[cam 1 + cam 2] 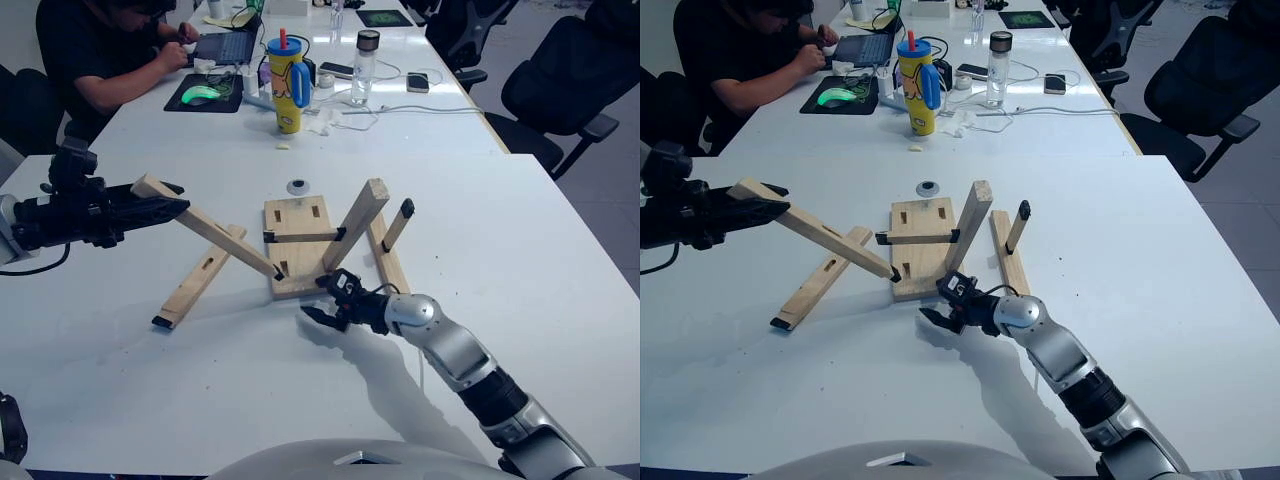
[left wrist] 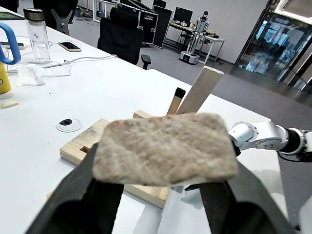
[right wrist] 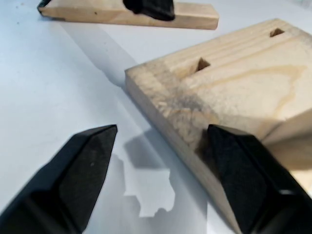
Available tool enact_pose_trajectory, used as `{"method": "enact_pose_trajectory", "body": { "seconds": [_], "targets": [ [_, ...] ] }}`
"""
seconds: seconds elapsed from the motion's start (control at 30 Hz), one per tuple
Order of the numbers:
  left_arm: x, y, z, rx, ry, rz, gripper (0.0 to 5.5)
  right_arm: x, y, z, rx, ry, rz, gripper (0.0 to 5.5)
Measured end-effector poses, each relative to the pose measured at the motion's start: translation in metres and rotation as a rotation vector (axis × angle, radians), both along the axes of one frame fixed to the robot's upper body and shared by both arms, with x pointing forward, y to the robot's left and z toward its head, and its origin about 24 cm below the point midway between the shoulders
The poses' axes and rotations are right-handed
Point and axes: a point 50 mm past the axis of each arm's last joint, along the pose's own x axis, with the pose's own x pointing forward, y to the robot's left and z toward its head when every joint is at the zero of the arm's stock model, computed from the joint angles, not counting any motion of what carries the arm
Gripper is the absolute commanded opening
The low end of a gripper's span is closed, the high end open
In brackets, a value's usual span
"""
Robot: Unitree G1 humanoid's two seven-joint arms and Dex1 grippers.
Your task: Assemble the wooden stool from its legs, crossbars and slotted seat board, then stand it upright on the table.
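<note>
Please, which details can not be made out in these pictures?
- Left wrist view: the blurred end of the held leg hides most of the seat board.
- Eye views: whether that leg's lower tip sits in a slot is too small to tell.
- Right wrist view: the board is cut off by the edge; whether the fingers of the right gripper touch it is unclear.

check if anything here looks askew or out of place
The leg standing on the seat board leans sideways, not square. A second leg, held by the left jaws, slants down to the board's edge.
</note>
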Motion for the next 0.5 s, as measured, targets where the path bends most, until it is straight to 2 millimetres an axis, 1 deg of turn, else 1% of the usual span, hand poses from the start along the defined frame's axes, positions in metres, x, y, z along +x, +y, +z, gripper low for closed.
{"method": "enact_pose_trajectory", "body": {
  "seconds": [0.07,0.17,0.5],
  "targets": [
    [0.007,-0.007,-0.009,0.015,0.005,-0.006,2.07,0.003,0.006,0.0,-0.001,-0.007,0.001,3.47],
    [0.012,-0.016,-0.02,0.028,0.013,-0.032,2.07,0.007,0.008,-0.001,-0.037,-0.022,0.003,3.47],
    [0.022,-0.024,-0.015,0.148,-0.054,-0.121,2.07,0.007,0.003,-0.002,-0.142,-0.032,0.057,3.47]
  ]
}}
